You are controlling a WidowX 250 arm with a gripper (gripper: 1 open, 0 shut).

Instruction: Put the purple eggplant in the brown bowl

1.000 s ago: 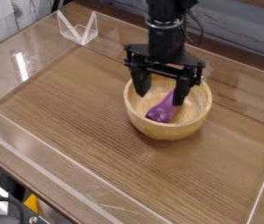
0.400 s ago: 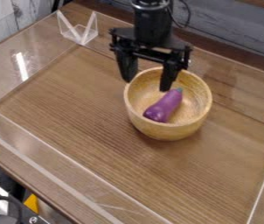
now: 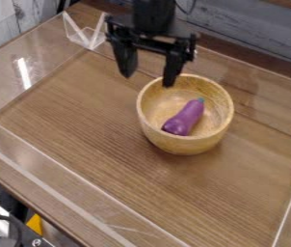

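The purple eggplant (image 3: pixel 183 117) lies inside the brown bowl (image 3: pixel 159 136), resting at a slant on the bowl's floor, just as it did a moment ago. The gripper (image 3: pixel 149 67) has risen and drifted toward the upper left since the earlier frames: it was down in the bowl around the eggplant, and now hangs above the bowl's far-left rim, fingers spread wide and holding nothing, pointing down at the wooden table (image 3: pixel 84 135).
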